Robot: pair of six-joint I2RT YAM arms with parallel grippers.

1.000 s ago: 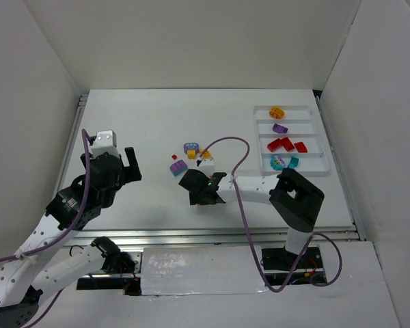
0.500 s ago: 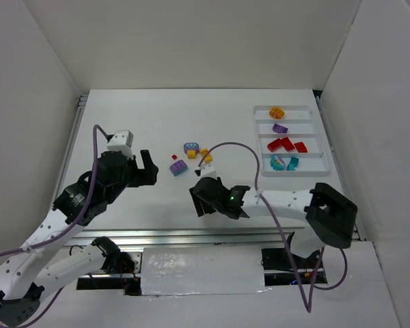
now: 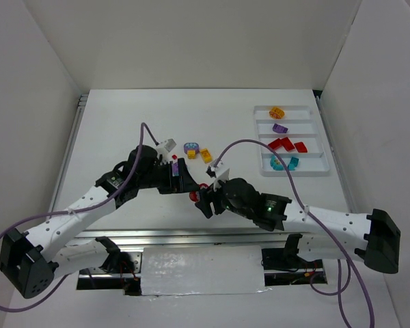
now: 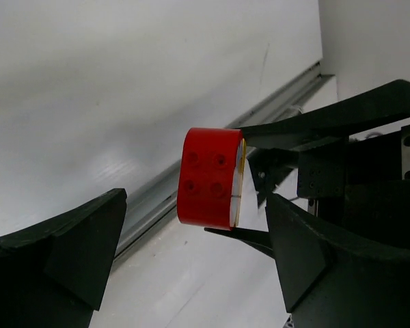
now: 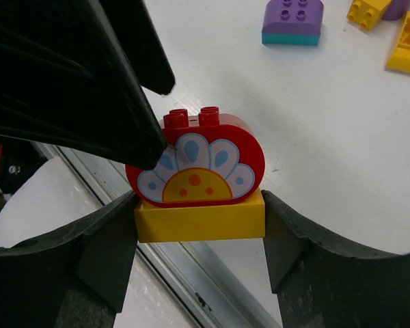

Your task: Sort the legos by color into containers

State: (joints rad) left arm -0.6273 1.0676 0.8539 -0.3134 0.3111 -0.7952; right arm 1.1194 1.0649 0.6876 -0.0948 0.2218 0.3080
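My right gripper (image 5: 199, 222) is shut on a yellow brick (image 5: 198, 217) that has a red rounded brick (image 5: 205, 160) with a flower print stacked on it. In the top view the right gripper (image 3: 203, 197) holds this stack near the table's middle front. My left gripper (image 3: 184, 181) is open right beside it. In the left wrist view the red brick (image 4: 210, 178) sits ahead between the spread left fingers (image 4: 61, 246). Neither left finger (image 5: 102, 89) touches the red brick. The white tray (image 3: 314, 140) at the far right holds orange (image 3: 277, 112), purple (image 3: 280, 128), red (image 3: 287, 145) and teal (image 3: 284, 162) bricks in separate compartments.
Loose bricks lie behind the grippers: a purple-and-teal one (image 5: 292, 20), yellow ones (image 5: 406, 42), a purple-yellow one (image 3: 190, 148) and a yellow one (image 3: 206, 156). A metal rail (image 3: 191, 237) runs along the table's near edge. White walls enclose the sides.
The right gripper has risen with the red-on-yellow stack. The left arm has swung right and now reaches the stack with its jaws open.
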